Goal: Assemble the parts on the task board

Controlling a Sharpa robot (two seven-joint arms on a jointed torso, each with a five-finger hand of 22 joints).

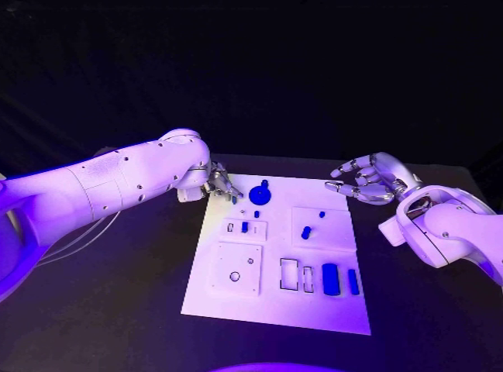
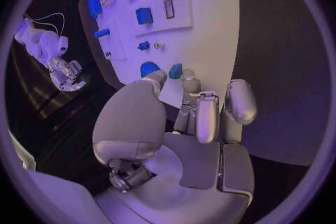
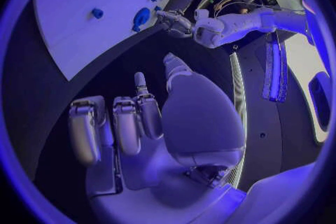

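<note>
The black table (image 1: 117, 310) has a flat, matt surface, and behind it the room is dark. In its middle lies the white board (image 1: 276, 310), a thin smooth rectangle with shallow rectangular pockets. The left hand (image 1: 218, 184), of shiny silver metal, is at the board's 11 o'clock corner; its fingers (image 2: 208, 117) lie side by side, curled over the board's edge, and hold nothing. The right hand (image 1: 369, 182) hovers over the bare table at the board's 2 o'clock, fingers apart and a little bent. The blue parts stay on the board: a round knob (image 1: 260, 191) at 12 o'clock, two long bars (image 1: 331, 279) at 4 o'clock, and a small peg (image 1: 306, 232) near the centre.
</note>
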